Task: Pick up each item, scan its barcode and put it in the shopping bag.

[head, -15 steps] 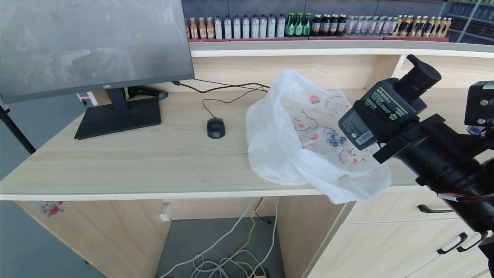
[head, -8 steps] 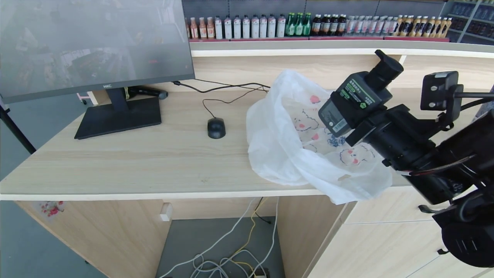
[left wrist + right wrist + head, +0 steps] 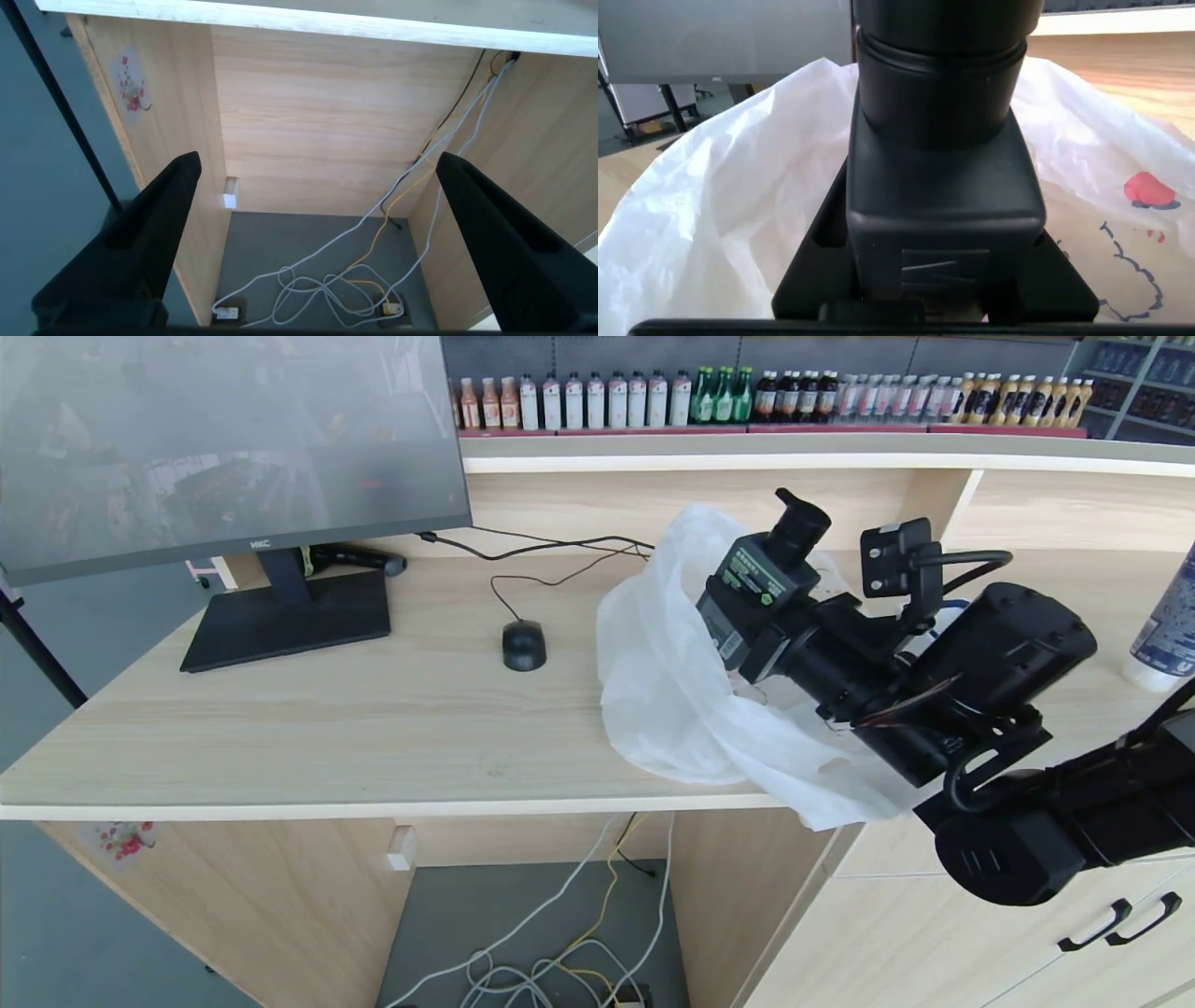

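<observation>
1. Pale wood runs the whole length of the counter (image 3: pixel 373 728), and behind it a long shelf of bottles (image 3: pixel 747 397) lines the back of the shop.
2. At the counter's left a dark monitor (image 3: pixel 224 439) stands on its black foot. A black mouse (image 3: pixel 523 645) sits between it and the bag, its cable trailing back.
3. There's the shopping bag (image 3: pixel 663 700): thin, crinkled white plastic with red and blue cartoon prints. It slumps at the counter's near edge, mouth gaping, one corner hanging over the front.
4. And the item: a squarish black bottle (image 3: pixel 758 581) with a green-and-white label and a round black cap. It is tilted, cap pointing up and away, right over the bag's open mouth. Whether it touches the plastic, I cannot tell.
5. The right gripper (image 3: pixel 780 635) is clamped around the bottle's lower body, a finger on each side.
6. The left gripper (image 3: pixel 318 247) hangs low before the counter's open recess. Its fingers are spread wide with nothing between them, and loose cables (image 3: pixel 327 289) lie on the floor beyond.
7. At the far right a blue patterned bottle with a white base (image 3: pixel 1167 625) stands well apart from the bag.
</observation>
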Robot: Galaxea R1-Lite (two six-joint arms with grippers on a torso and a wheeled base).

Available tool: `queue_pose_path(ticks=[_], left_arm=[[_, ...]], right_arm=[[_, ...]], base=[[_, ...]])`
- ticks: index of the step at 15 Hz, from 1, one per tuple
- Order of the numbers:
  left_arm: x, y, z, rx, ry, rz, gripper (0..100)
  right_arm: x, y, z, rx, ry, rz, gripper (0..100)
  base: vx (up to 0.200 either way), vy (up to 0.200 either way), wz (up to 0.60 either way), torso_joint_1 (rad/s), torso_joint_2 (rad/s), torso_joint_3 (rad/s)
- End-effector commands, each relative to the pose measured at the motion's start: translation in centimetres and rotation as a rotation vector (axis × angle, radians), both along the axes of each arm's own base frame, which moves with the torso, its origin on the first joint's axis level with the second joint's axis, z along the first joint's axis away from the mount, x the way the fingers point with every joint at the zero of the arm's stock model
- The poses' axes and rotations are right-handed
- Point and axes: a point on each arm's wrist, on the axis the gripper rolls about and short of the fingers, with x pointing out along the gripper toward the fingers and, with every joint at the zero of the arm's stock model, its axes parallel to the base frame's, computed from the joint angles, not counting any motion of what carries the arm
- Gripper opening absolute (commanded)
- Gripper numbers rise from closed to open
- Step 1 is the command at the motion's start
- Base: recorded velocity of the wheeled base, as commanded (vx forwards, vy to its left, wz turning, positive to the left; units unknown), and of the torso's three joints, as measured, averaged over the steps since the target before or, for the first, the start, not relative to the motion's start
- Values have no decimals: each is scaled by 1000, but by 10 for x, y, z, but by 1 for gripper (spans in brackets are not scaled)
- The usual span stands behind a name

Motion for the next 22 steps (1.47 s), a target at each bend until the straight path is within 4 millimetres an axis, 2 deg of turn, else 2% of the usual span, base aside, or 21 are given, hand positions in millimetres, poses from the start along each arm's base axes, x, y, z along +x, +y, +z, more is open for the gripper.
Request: queue_pose_path(ticks=[1, 4, 7, 16, 22], left_arm=[[0, 0, 0, -1, 0, 1, 100], [0, 0, 0, -1, 0, -1, 100], [0, 0, 0, -1, 0, 1, 100], [0, 0, 0, 1, 0, 1, 100], [0, 0, 0, -1, 0, 1, 100]], right_arm=[[8, 14, -18, -27, 33, 19, 0], [5, 34, -26, -41, 18, 6, 0], [13, 42, -31, -33, 19, -8, 0], [22, 40, -62, -41, 82, -14, 0], [23, 41, -67, -48, 92, -14, 0]], base=[[0, 0, 0, 0, 0, 0], [0, 0, 0, 0, 0, 0], [0, 0, 0, 0, 0, 0], [0, 0, 0, 0, 0, 0], [0, 0, 0, 0, 0, 0]])
